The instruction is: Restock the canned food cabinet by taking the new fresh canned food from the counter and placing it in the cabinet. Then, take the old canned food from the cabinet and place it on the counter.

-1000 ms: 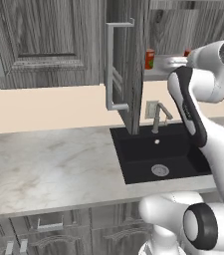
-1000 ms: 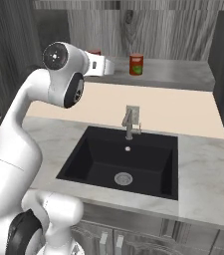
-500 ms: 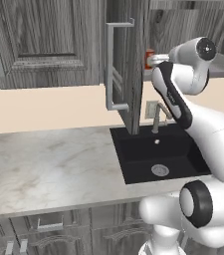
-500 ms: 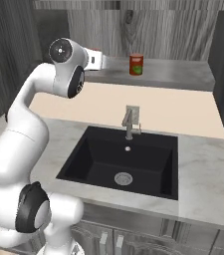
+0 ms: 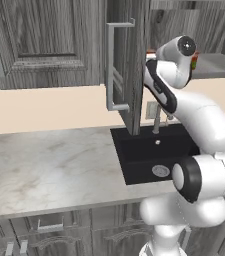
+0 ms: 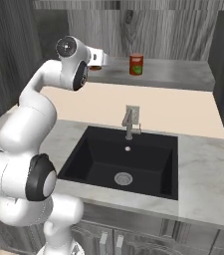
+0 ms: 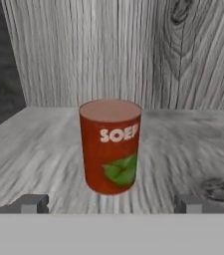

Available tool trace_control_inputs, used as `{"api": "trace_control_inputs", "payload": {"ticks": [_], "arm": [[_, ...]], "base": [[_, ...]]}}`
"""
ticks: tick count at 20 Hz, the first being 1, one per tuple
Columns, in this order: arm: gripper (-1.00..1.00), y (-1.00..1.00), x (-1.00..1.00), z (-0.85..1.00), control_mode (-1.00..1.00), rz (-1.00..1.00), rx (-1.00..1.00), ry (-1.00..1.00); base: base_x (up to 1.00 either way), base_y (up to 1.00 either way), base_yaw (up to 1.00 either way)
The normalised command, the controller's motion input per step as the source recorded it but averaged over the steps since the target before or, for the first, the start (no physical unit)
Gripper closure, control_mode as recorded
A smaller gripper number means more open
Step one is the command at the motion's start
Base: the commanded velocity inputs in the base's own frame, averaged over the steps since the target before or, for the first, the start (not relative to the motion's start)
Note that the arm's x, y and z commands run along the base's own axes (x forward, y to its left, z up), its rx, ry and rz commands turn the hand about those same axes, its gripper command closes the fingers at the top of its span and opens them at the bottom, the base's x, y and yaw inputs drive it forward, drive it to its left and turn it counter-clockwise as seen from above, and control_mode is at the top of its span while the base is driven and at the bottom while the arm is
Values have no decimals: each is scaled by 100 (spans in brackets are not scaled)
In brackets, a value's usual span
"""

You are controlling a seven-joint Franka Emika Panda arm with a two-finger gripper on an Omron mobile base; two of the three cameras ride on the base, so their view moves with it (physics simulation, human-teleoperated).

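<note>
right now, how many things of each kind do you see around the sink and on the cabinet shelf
red cans: 2
black sink: 1
faucet: 1
silver bar handles: several
total: 4, plus the handles

Flat, even rendered light with no clear source, no glare, soft low-resolution blur throughout, faint shadow under the can [image 7: 111, 145] on the shelf [image 7: 183, 149], sink [image 6: 126, 159] basin dark, cabinet [image 5: 44, 45] interior dim
</note>
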Motion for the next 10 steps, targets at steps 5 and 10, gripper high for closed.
{"api": "trace_control_inputs", "payload": {"ticks": [5,10], "arm": [[-100,2,54,-3,-100,0,-2,6],[-100,0,51,0,-100,0,0,3]], "base": [[0,0,0],[0,0,0]]}}
